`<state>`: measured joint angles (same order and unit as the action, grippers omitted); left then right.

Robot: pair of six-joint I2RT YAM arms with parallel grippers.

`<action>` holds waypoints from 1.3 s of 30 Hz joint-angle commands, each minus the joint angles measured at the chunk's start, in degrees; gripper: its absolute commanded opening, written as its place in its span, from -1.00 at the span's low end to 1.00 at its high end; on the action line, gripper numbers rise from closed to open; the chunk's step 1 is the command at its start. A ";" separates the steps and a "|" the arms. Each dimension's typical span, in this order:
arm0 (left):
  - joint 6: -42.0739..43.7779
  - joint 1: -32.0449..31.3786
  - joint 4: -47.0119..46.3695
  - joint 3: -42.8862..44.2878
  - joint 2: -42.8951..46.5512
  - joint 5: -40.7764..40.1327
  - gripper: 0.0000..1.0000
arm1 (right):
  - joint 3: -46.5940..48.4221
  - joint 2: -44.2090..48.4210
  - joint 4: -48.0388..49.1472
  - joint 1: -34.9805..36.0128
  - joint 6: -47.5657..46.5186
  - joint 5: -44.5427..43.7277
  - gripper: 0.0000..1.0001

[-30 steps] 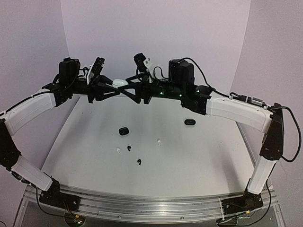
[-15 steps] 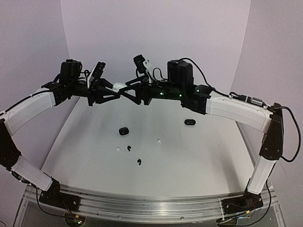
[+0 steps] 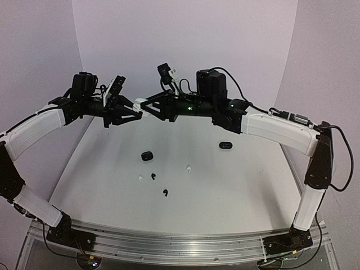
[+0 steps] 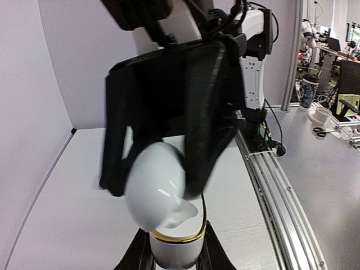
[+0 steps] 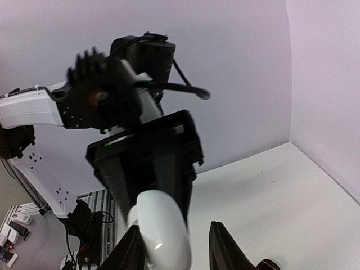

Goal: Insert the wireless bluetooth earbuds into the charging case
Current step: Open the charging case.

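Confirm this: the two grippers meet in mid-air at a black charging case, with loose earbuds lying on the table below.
Wrong in one respect: the charging case is white, not black, as the left wrist view shows. The rest stands: the left gripper and right gripper meet at it in mid-air, and loose earbuds lie on the table below.

On the white table (image 3: 242, 185) are laid a black case (image 3: 147, 156), a second black case (image 3: 225, 145) (well apart), two white earbuds (image 3: 188, 168) and two black earbuds (image 3: 153, 176).
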<state>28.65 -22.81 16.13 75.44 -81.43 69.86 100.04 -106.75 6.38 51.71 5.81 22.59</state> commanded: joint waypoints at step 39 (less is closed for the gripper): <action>-14.52 -0.83 -6.60 -3.12 0.73 1.50 -1.00 | 8.40 -12.08 1.70 -6.48 27.23 17.73 -0.16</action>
<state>16.83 -23.05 12.51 71.62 -81.52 67.46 106.40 -116.94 9.81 45.52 31.76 40.18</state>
